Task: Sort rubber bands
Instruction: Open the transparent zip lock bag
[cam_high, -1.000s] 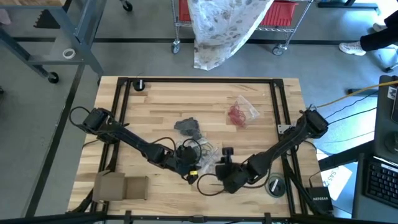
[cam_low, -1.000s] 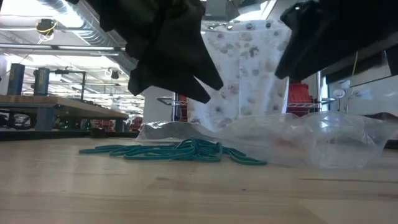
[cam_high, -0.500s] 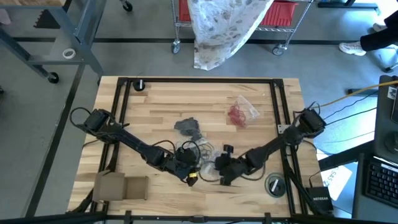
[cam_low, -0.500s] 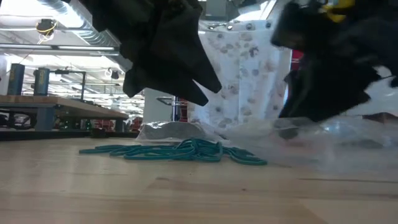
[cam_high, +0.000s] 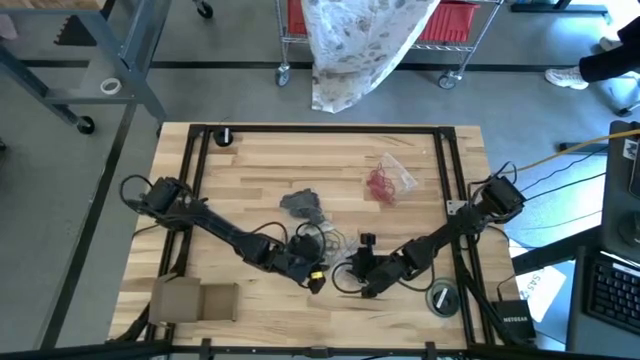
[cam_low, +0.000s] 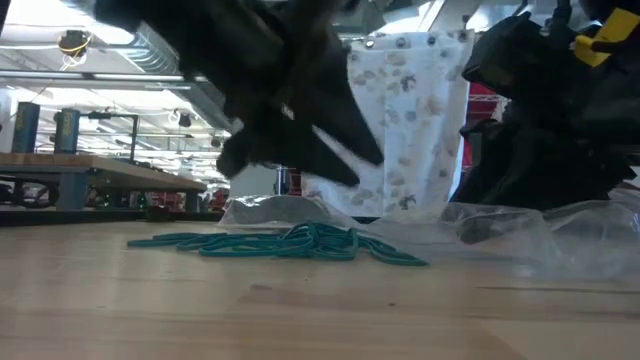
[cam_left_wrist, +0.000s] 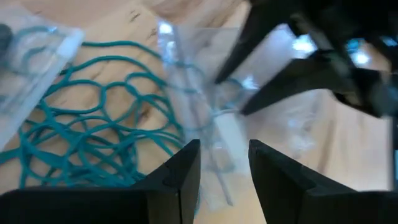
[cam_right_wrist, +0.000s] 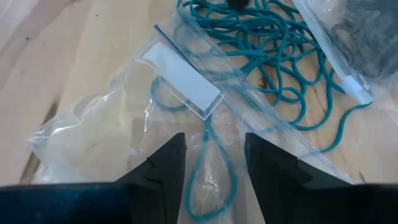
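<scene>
Two grippers, left and right, hovered open over one teal rubber-band pile and one clear bag; the right had advanced.

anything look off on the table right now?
Mildly. The teal rubber bands lie in a loose tangle on the bare wood, with one loop under the clear bag beside them. The left hand and right hand are both open over that bag. Nothing looks damaged.
</scene>
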